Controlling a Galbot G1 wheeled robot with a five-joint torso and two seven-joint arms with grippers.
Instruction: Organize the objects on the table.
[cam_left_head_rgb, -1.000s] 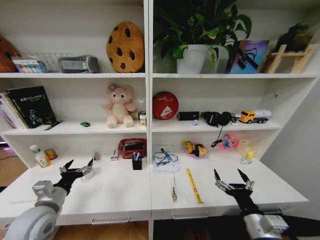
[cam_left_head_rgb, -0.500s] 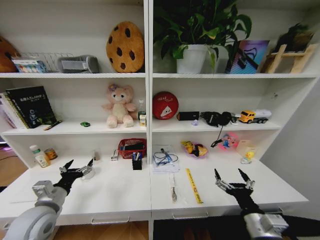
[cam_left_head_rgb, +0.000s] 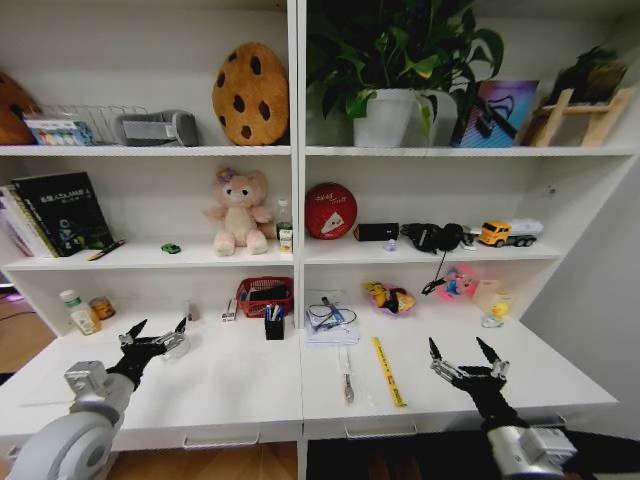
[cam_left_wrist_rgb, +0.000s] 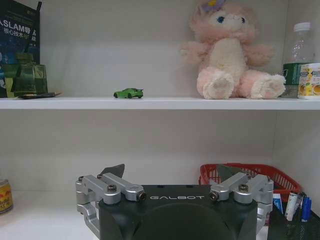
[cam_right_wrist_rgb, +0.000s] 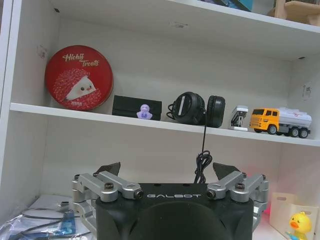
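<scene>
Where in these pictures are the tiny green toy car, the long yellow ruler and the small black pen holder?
tiny green toy car (cam_left_wrist_rgb: 128, 93): left wrist view, its body.
long yellow ruler (cam_left_head_rgb: 387, 370): head view, mid-length.
small black pen holder (cam_left_head_rgb: 274, 327): head view, front face.

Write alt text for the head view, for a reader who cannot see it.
Two open grippers, the left gripper and right gripper, hover over a white desk below stocked shelves. On the desk lie a yellow ruler, a red basket and a black pen holder.
</scene>
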